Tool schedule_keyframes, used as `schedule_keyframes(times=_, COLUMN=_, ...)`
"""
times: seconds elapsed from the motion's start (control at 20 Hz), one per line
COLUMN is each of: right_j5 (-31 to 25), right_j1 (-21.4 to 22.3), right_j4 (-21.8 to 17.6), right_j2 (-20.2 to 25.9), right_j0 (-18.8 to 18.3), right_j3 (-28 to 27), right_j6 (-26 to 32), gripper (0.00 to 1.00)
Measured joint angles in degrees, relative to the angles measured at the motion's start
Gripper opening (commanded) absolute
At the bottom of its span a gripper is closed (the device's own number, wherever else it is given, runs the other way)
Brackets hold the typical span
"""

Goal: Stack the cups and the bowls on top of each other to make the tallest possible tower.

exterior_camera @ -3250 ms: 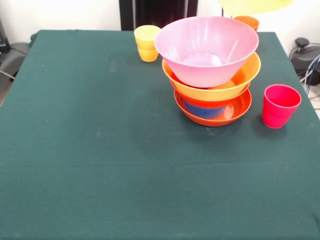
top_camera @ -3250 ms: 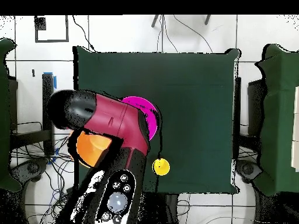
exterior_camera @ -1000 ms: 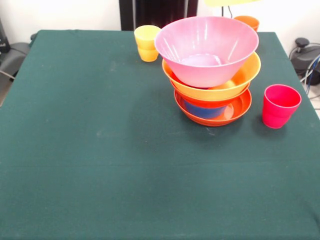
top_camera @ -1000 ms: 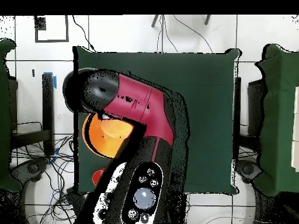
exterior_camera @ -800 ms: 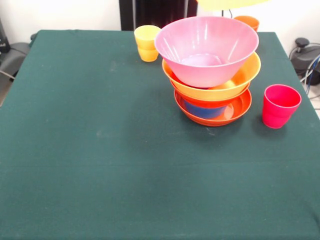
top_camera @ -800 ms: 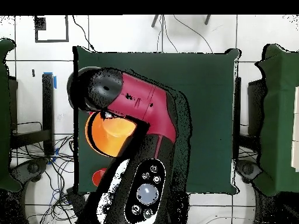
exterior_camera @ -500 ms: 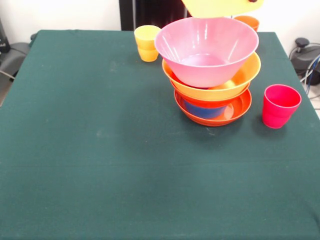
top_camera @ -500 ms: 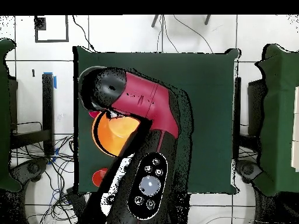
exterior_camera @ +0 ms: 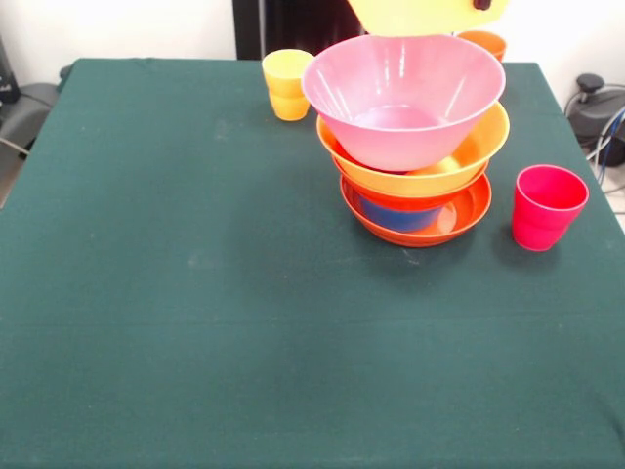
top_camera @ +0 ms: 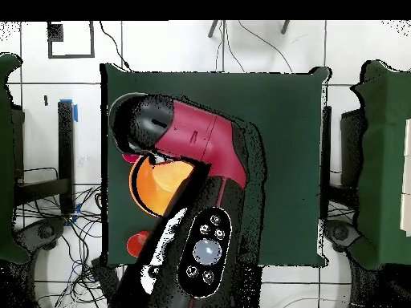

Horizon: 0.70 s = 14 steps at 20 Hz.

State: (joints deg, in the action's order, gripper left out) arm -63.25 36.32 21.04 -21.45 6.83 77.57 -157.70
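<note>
Hiding most of tower in overhead view, arm [top_camera: 189, 140] leaves only orange-yellow bowl [top_camera: 156, 186] showing beneath. Front view cuts off that bowl [exterior_camera: 425, 14] at top edge; small dark bit at its rim [exterior_camera: 481, 5], likely gripper, grip state impossible to tell. Bowl hangs just above pink bowl [exterior_camera: 402, 93] topping tower [exterior_camera: 415, 186], lower than half second ago. Red-pink cup [exterior_camera: 547, 206] right of tower, yellow cup [exterior_camera: 286, 84] behind-left, orange cup [exterior_camera: 484, 43] behind.

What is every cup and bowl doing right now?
Pink bowl: top of the tower, empty.
Orange bowl: nested under it.
Red-orange bowl: lowest, on the table.
Blue bowl: inside the lowest bowl.
Yellow bowl: in the air above the tower.
Red-pink cup: upright, alone.
Yellow cup: upright, alone.
</note>
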Motion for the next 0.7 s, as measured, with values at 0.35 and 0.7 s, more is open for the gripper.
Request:
schedule_keyframes(times=0.35, right_j5=-0.11, right_j1=0.01, right_j4=-0.67, right_j2=0.47, right_j0=-1.7, right_j3=-0.72, right_j6=0.0, gripper=0.0)
schedule_keyframes(times=0.7, right_j5=-1.74, right_j1=0.12, right_j4=-2.02, right_j2=0.59, right_j0=-2.84, right_j3=-2.93, right_j6=0.0, gripper=0.0)
